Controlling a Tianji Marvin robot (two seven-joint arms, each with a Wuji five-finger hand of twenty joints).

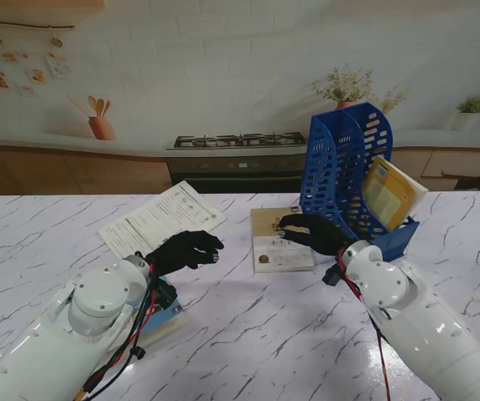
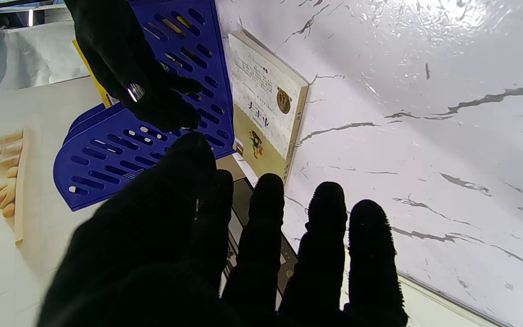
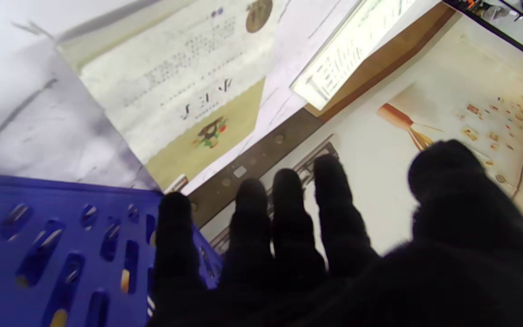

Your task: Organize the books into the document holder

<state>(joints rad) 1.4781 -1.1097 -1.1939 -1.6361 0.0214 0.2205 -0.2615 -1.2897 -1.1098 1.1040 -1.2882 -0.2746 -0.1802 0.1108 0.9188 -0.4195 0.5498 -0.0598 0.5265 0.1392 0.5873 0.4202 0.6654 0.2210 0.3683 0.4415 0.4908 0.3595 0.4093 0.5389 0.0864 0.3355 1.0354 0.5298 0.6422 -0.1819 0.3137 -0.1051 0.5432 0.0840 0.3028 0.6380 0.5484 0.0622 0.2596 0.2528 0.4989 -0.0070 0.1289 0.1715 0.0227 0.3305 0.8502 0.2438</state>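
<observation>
Stand view, looking down at the table (image 1: 248, 334). The blue holder (image 1: 349, 167) stands upright on the right side, far from me, its slots open toward the right; a yellow book (image 1: 390, 194) already leans in the nearest slot. A tan book (image 1: 280, 241) lies flat just left of the holder, its long axis running from near me to far from me, its right edge close beside the holder's base.

My right hand (image 1: 314, 234) is over the far right corner of the tan book, fingers pointing left across the cover. The right wrist view shows the fingers (image 3: 288, 200) spread and extended, with nothing between them; I judge the hand released. Whether the fingertips touch the cover I cannot tell.

My left hand (image 1: 186, 249) is above the table left of the tan book, apart from it, fingers loosely curled and holding nothing. A white sheet (image 1: 163, 219) lies farther left, and part of a blue item (image 1: 171, 311) shows beside my left forearm, mostly hidden.

The right hand is the nearer to the tan book. As I judge it, the coming move depends on this relation: the book lies directly under and left of that hand, with the holder immediately to the right. The book's left and near edges face open marble, giving room to slide or tip it up. The right edge is crowded by the holder wall, so fingers have little room there.
</observation>
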